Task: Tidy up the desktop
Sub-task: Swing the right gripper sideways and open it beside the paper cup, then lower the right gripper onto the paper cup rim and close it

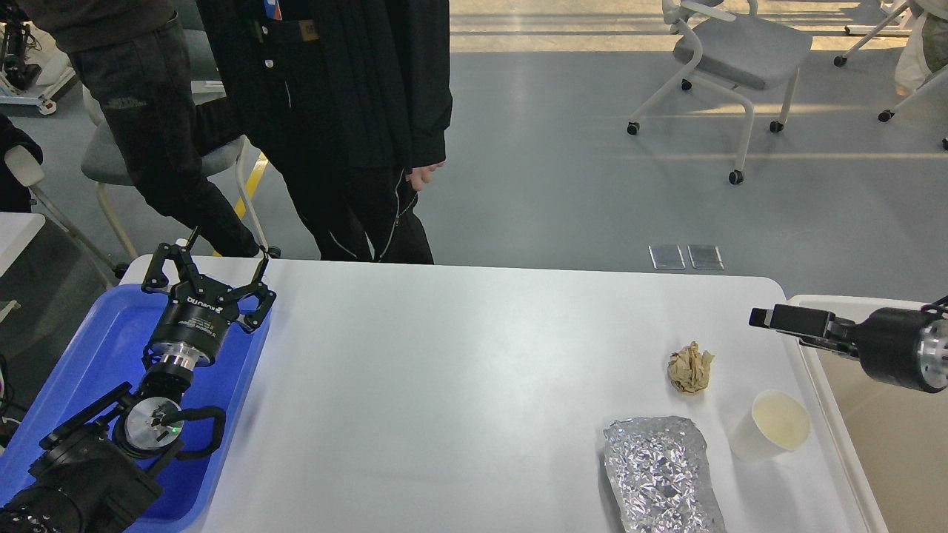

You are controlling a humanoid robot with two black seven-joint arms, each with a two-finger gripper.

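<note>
The white desktop (pixel 459 385) holds a crumpled brown paper ball (pixel 690 368), a crinkled piece of silver foil (pixel 661 474) and a white paper cup (pixel 770 426) standing upright, all at its right front. My left gripper (pixel 209 268) is open and empty above the far end of the blue tray (pixel 96 348). My right gripper (pixel 772 318) hovers over the desktop's right edge, to the right of and above the paper ball. It is seen side-on as one dark bar, so its fingers cannot be told apart.
A cream-white bin (pixel 874 414) stands against the desktop's right side under my right arm. Two people in black (pixel 333 111) stand at the far left edge of the table. Chairs on wheels (pixel 733 52) stand on the floor beyond.
</note>
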